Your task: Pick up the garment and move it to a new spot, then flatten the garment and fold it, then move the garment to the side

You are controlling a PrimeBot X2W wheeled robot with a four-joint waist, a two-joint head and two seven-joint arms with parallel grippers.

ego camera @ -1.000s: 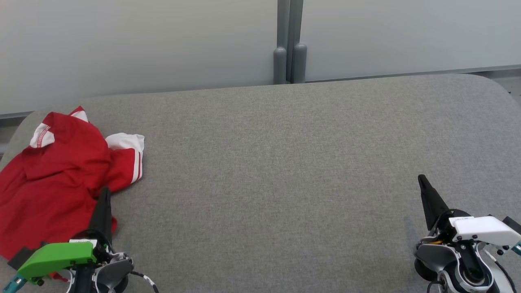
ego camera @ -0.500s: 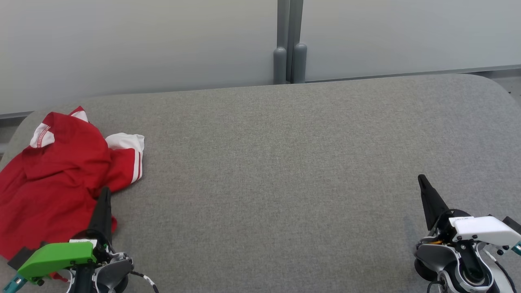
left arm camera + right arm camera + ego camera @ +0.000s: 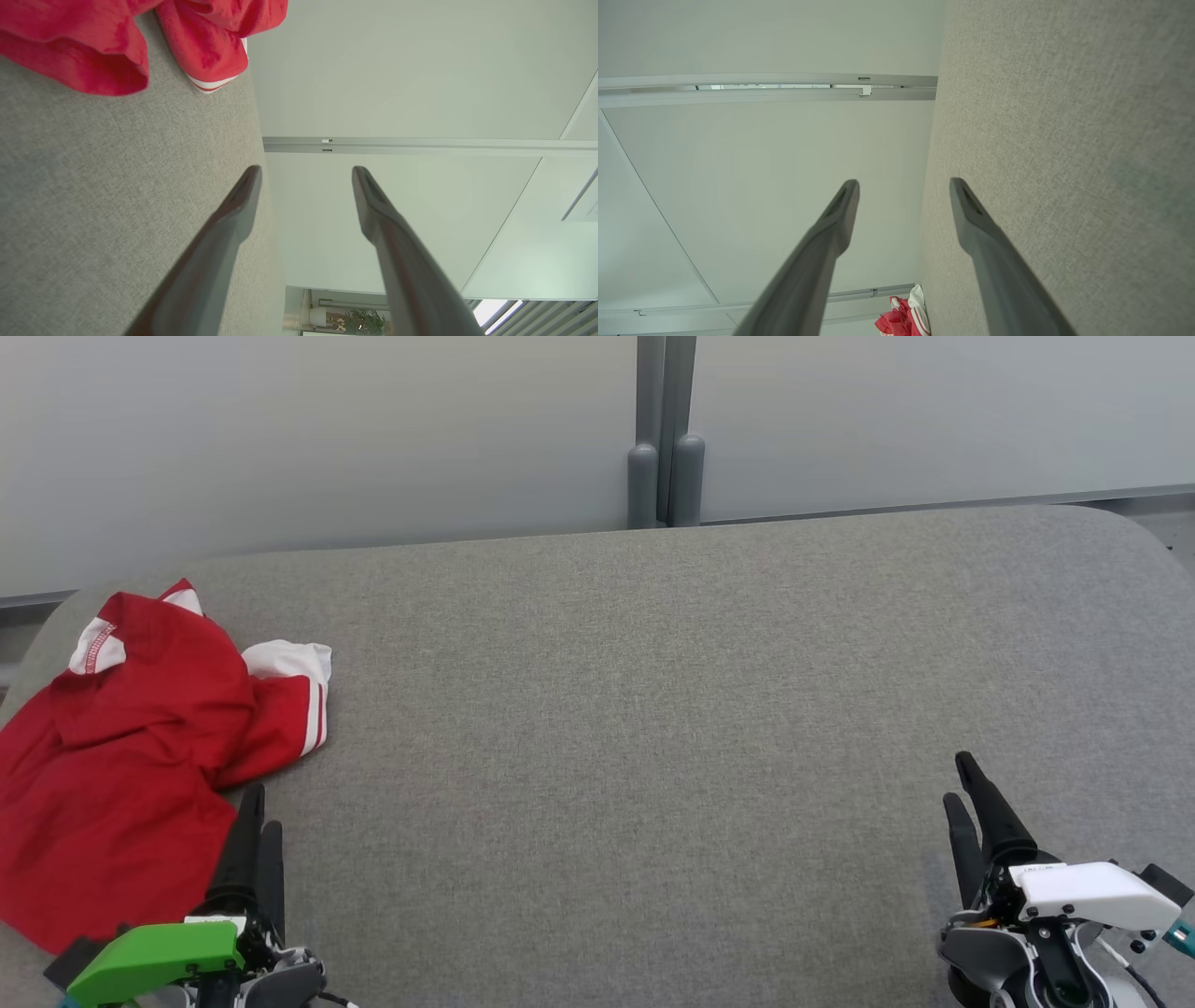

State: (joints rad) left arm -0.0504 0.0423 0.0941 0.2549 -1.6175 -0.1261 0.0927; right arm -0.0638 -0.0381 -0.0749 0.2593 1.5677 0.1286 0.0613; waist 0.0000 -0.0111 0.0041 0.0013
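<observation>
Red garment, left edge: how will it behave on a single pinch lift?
Likely floppy: the garment lies crumpled in soft folds, so a pinch should lift one layer while the rest drapes. Probably light: its edges look thin. Pushed, it may bunch rather than slide on the textured grey surface.

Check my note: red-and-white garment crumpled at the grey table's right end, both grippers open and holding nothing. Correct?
One slip: the head view shows the red-and-white garment crumpled at the left end of the grey table, not the right. The left gripper and right gripper are open and holding nothing, as noted.
</observation>
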